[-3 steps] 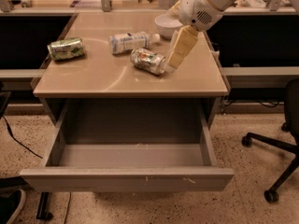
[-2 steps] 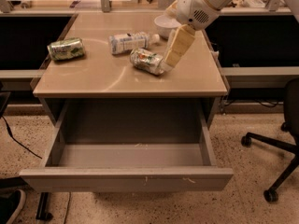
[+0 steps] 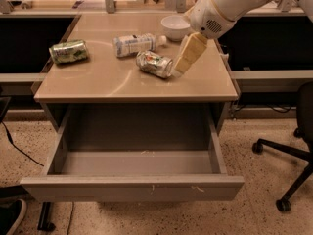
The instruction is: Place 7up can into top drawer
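The 7up can [image 3: 153, 64], silvery-white with green and red marks, lies on its side near the middle of the tan tabletop [image 3: 107, 84]. My gripper [image 3: 179, 70] comes down from the upper right on the white arm, and its cream tip is right at the can's right end, touching or nearly touching it. The top drawer [image 3: 132, 187] is pulled wide open below the tabletop. Its grey inside holds nothing that I can see.
An all-green can [image 3: 68, 51] lies on its side at the table's left. A white-labelled plastic bottle [image 3: 136, 44] lies behind the 7up can. A white bowl [image 3: 175, 27] stands at the back. An office chair's base [image 3: 286, 155] is on the floor at right.
The gripper stays at the can's right end with only a slight shift of the arm. The cans, bottle and drawer have not moved.
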